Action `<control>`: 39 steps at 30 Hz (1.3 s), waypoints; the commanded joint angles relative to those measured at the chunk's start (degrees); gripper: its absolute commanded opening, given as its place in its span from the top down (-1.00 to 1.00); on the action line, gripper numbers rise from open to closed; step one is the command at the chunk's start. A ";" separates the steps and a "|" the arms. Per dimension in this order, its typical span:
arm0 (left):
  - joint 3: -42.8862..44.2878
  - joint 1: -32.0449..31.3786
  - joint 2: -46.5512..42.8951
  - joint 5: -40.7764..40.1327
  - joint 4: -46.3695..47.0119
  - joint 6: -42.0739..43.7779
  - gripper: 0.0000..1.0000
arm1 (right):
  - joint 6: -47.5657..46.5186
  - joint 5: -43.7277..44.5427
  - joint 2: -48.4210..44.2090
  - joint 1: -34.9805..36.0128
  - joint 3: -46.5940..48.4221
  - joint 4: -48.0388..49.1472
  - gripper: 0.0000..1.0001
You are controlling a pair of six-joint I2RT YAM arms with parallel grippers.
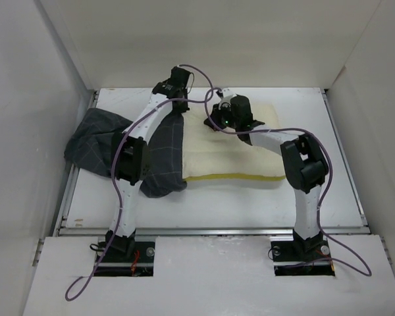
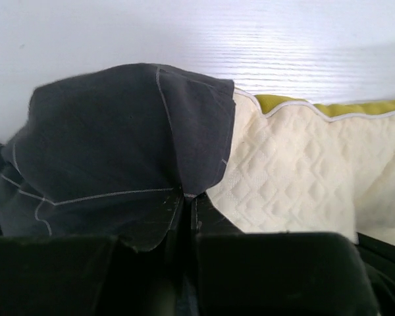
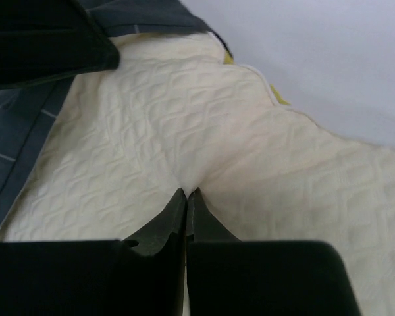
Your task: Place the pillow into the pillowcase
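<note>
My left claw [image 2: 187,197] is pinched shut on a raised fold of the pillowcase [image 2: 118,131], with grey checked cloth caught between the tips. My right claw [image 3: 186,195] is closed too, nipping a pucker of the pillow [image 3: 184,118]. In the overhead view the pillow lies at centre frame on the table [image 1: 250,197]. The pillowcase overlaps its left end and sprawls toward the left edge.

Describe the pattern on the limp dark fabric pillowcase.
Charcoal-grey fabric pillowcase crossed by thin light grid lines; shows best in the left wrist view.
</note>
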 commanded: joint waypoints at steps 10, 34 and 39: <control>-9.14 -12.19 -10.66 14.27 5.87 2.20 1.00 | 18.83 -10.39 -6.03 3.03 -10.25 35.15 1.00; -64.05 -13.25 -64.52 -7.09 5.69 -25.38 -1.00 | -16.83 16.73 -35.82 15.46 -26.95 -3.74 -1.00; -80.50 -16.49 -76.13 -5.95 3.85 -38.73 -1.00 | -19.82 18.62 -36.11 23.94 -29.25 -11.21 -1.00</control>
